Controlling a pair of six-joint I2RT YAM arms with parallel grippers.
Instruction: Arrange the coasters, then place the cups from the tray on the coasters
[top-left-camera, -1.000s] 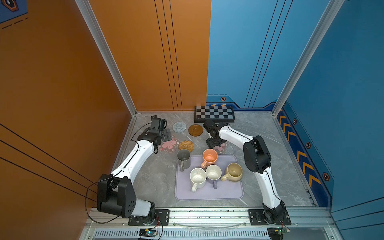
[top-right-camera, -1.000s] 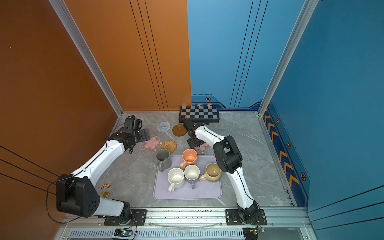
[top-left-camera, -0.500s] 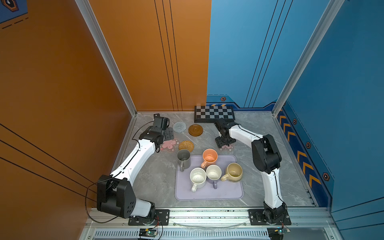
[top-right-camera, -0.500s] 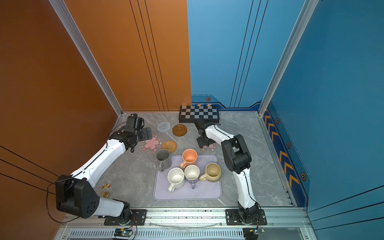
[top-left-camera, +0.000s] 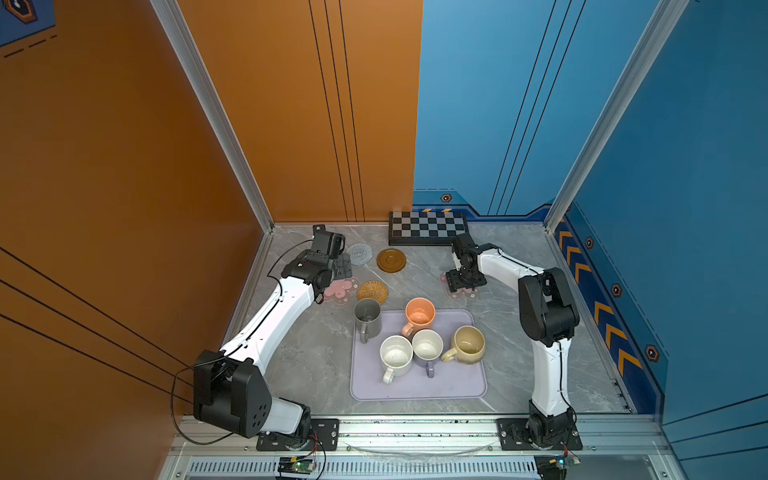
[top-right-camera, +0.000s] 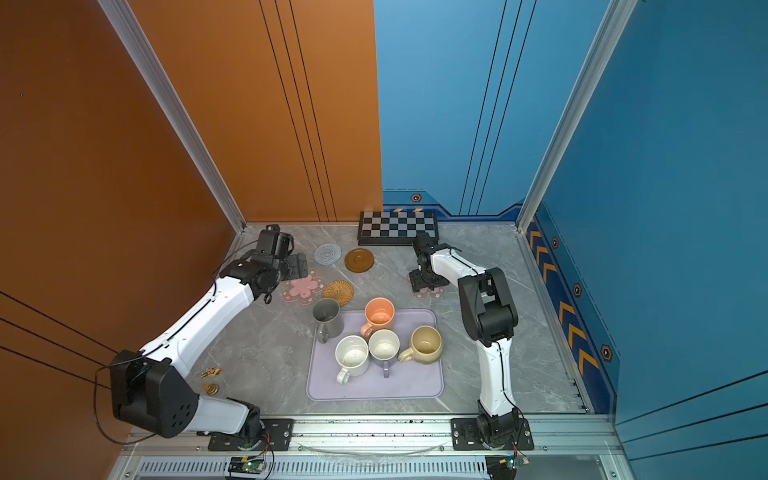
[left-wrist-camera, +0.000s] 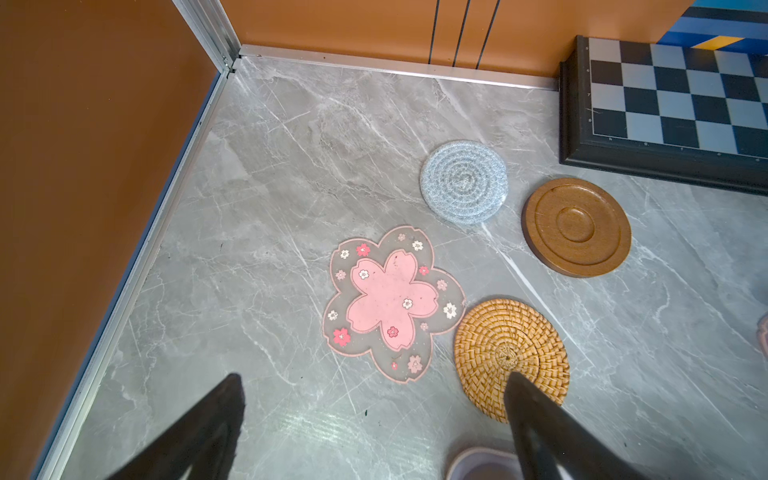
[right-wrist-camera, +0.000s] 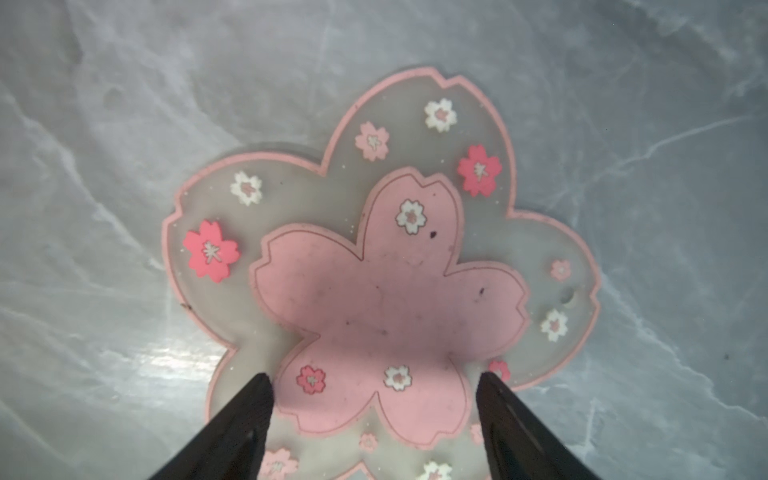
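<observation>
Since a second ago the right gripper (top-left-camera: 461, 281) has slid away from the orange mug (top-left-camera: 419, 311) toward the right side of the table. The pink flower mat (top-left-camera: 467, 293) under it has come along a little way, while the left arm has barely shifted. Taking the tray (top-left-camera: 415, 386) as the dial with twelve at the back wall, that mat now lies flat at about one o'clock. The right wrist view shows the gripper's fingers (right-wrist-camera: 249, 399) set apart over the mat's near petals, and I cannot tell whether they touch it. The left gripper (top-left-camera: 343, 266) hangs at eleven o'clock with its fingers spread wide, holding nothing. Below it lie the second flower mat (left-wrist-camera: 395, 303) and, just beside that at eleven o'clock, the woven straw mat (left-wrist-camera: 511, 353). The grey-blue spiral mat (top-left-camera: 360, 253) and brown wooden disc (top-left-camera: 391, 260) sit farther back, near the checkerboard (top-left-camera: 428, 227). The grey mug (top-left-camera: 368, 318) stands at the tray's far-left corner. The orange, speckled white mug (top-left-camera: 395, 353), lavender mug (top-left-camera: 428, 345) and beige mug (top-left-camera: 469, 343) stand on the tray.
</observation>
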